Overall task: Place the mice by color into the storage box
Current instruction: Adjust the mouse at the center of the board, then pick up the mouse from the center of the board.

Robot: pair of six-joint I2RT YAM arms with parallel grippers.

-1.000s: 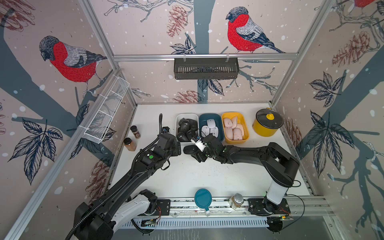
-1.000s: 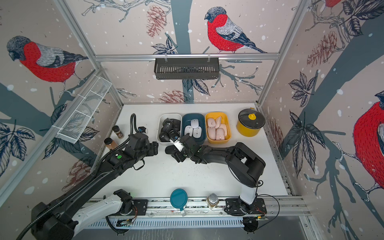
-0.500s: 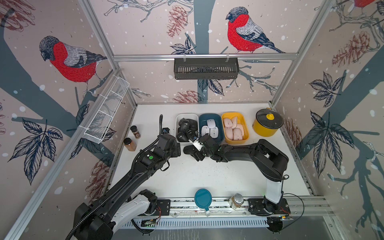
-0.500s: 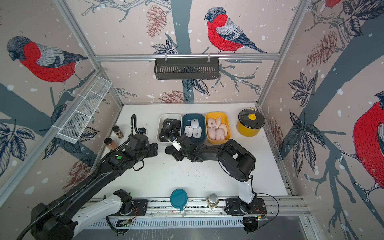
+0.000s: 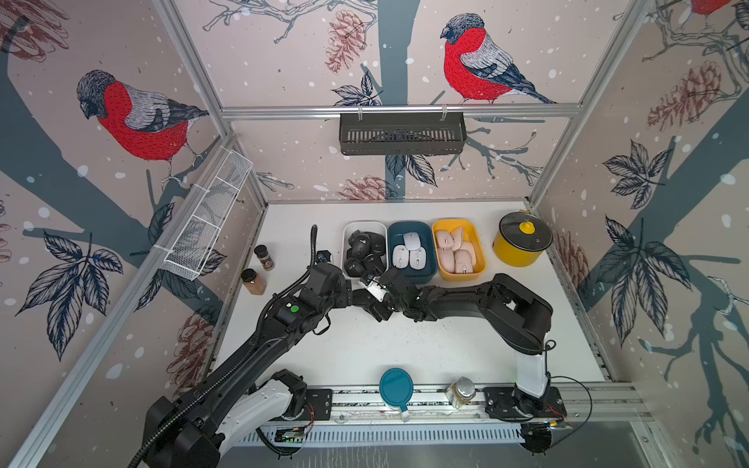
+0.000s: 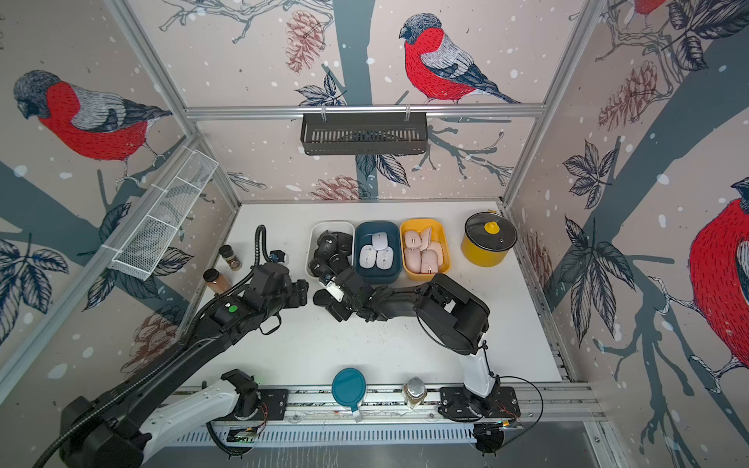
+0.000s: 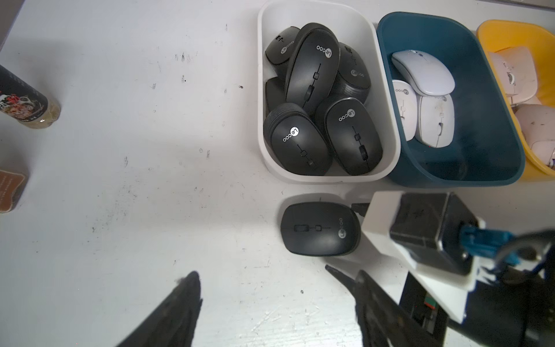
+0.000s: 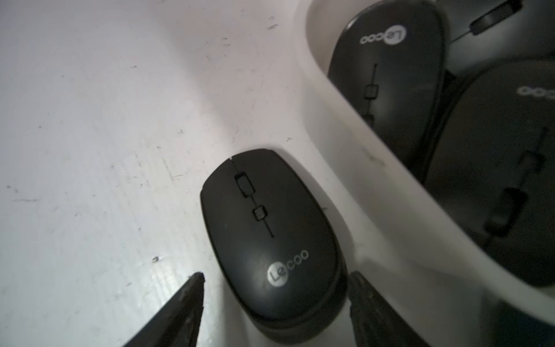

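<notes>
- Right gripper [image 8: 276,275]: jaws apart, straddling the rear end of one black mouse [image 8: 267,228]. One finger [image 8: 368,306] lies close against its side and the other stands clear. Whether they actually touch is hard to make out.
- Right arm [image 5: 458,302]: elbow folded at the table's right, forearm laid low toward the white bin [image 7: 387,120].
- Left gripper [image 7: 261,270]: jaws apart, nothing between them, held well above the table to the left of that mouse.
- Left arm [image 5: 283,320]: stretched diagonally from the front rail to mid-table.
- Black mouse: flat on the table, just in front of the white bin and outside it. Only partly visible under the right wrist in both top views.
- White bin: heaped black mice [image 7: 312,66].
- Blue bin [image 7: 480,156]: three white mice [image 7: 423,72].
- Yellow bin [image 5: 460,276]: pink mice [image 5: 456,253], cut off in the left wrist view.
</notes>
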